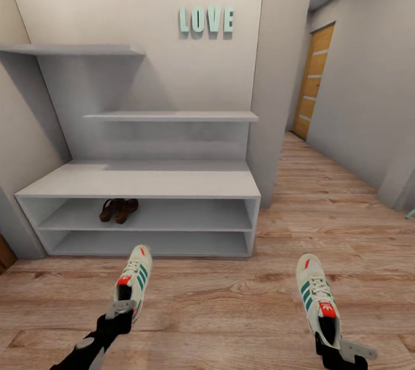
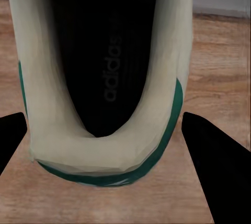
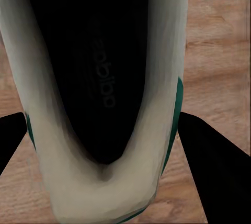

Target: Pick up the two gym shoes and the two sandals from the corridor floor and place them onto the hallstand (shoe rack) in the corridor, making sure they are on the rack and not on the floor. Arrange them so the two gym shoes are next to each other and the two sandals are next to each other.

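Two white gym shoes with green stripes are in front of the hallstand (image 1: pixel 144 181), toes pointing at it. My left gripper (image 1: pixel 121 308) is shut on the heel of the left gym shoe (image 1: pixel 134 279). The left wrist view shows that heel (image 2: pixel 104 153) wedged between the dark fingers (image 2: pixel 214 171). My right gripper (image 1: pixel 335 348) is shut on the heel of the right gym shoe (image 1: pixel 316 295), whose heel (image 3: pixel 104 187) touches the fingers (image 3: pixel 209 161) on both sides. The two brown sandals (image 1: pixel 118 210) lie side by side on the hallstand's upper open shelf, left of its middle.
The corridor floor (image 1: pixel 230 306) of brown wood planks runs past a grey wall column (image 1: pixel 282 99) to a wooden door (image 1: pixel 314 82) at the back right. Floating shelves (image 1: pixel 173 116) and teal LOVE letters (image 1: pixel 206 19) hang above the bench. The lower shelf (image 1: pixel 150 243) holds nothing.
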